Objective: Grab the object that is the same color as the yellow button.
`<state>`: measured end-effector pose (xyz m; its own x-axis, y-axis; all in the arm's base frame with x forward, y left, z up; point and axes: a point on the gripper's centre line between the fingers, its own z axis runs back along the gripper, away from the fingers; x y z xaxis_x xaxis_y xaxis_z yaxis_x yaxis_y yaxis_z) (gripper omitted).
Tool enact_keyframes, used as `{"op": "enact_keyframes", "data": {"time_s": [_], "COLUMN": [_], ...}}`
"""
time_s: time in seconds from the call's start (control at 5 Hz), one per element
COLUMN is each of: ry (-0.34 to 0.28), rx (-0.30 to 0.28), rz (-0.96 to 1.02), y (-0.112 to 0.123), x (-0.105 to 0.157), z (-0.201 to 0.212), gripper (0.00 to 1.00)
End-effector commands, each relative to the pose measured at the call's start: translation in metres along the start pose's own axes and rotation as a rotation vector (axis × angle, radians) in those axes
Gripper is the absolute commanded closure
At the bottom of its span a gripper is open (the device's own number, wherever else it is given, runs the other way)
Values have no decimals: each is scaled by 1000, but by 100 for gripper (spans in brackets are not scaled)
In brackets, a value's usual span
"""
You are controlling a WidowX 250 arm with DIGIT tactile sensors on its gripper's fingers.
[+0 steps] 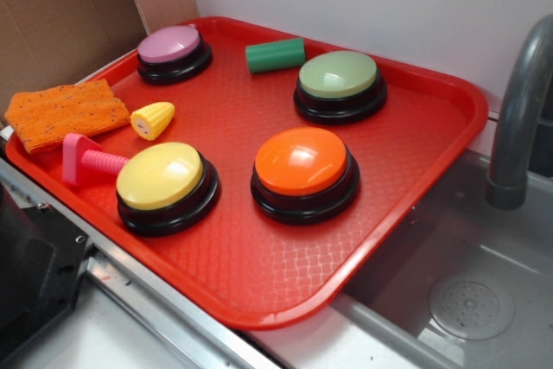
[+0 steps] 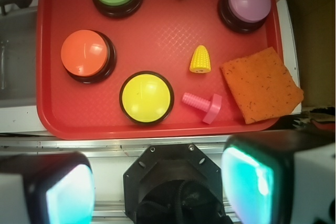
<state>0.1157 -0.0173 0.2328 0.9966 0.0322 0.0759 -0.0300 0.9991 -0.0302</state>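
A red tray is filling most of the exterior view, sitting beside a grey sink basin at the lower right, with a grey faucet rising at the right edge. The small yellow corn cob piece is lying on the tray at the left of the frame, tipped on its side with its pale cut end facing left, just beside the orange sponge cloth that is draping over the tray's left rim. Below the corn, the pink bolt is lying with its threaded shaft pointing right and reaching the yellow button, which is sitting at the lower left of the tray. The orange button is standing to its right, the green button is sitting toward the upper right, and the purple button is sitting at the upper left, with a green cylinder lying between those two. In the wrist view the corn cob piece is showing right of centre, narrow tip pointing up, between the purple button above and the pink bolt below, with the sponge cloth just to its right and the yellow button at lower left of it. The gripper is hanging over the bottom of that frame, off the tray's near edge, its two fingers spread wide apart and holding nothing, well apart from the corn.
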Motion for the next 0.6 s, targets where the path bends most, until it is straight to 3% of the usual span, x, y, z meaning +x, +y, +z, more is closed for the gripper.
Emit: {"op": "enact_keyframes", "data": {"time_s": [0.0, 0.4], "ry": [0, 43], "rx": [0, 76], "rz": [0, 123], "y": [0, 50], "x": [0, 34], "z": [0, -60], "gripper": [0, 0]}}
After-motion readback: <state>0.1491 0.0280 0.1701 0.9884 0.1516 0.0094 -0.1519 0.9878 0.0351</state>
